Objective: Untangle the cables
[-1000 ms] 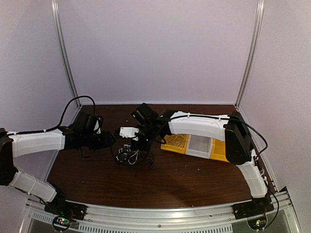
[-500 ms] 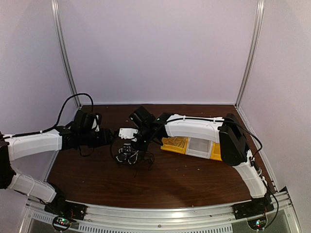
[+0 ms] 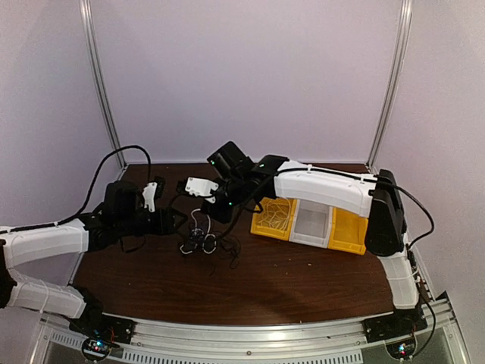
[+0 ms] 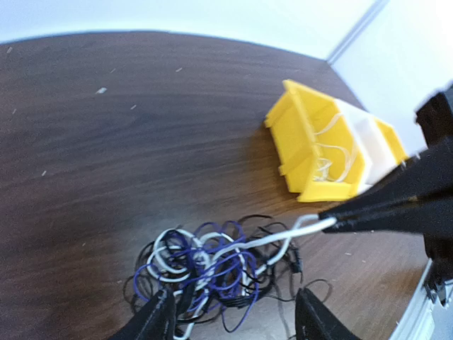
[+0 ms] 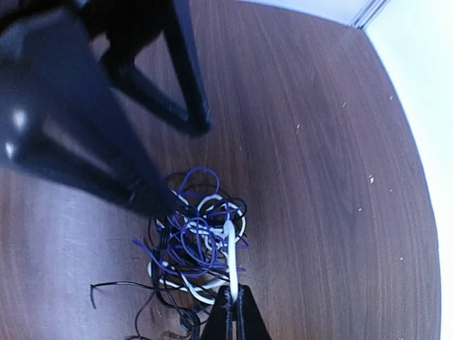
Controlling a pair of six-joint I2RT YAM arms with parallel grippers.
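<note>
The cables (image 3: 201, 239) lie as a knotted clump of white, black and blue-violet cords on the dark wooden table. My right gripper (image 5: 233, 303) is shut on a white cable (image 5: 231, 258) and holds that strand taut, raised out of the clump (image 5: 195, 237). The left wrist view shows its fingers (image 4: 386, 209) pinching the white cable (image 4: 283, 237). My left gripper (image 4: 233, 322) is open, its two fingers straddling the near side of the clump (image 4: 205, 269). In the top view my left gripper (image 3: 176, 224) is just left of the clump and my right gripper (image 3: 212, 214) just above it.
A row of bins stands right of the clump: a yellow bin (image 3: 273, 220) with pale cords inside, a white bin (image 3: 311, 224) and another yellow bin (image 3: 350, 233). The nearest yellow bin (image 4: 333, 190) also shows in the left wrist view. A metal rail (image 3: 250, 334) runs along the front edge.
My right gripper has shut on the white cable and risen, pulling the strand up from the clump. My left arm has shifted slightly toward the clump, jaws unchanged.
</note>
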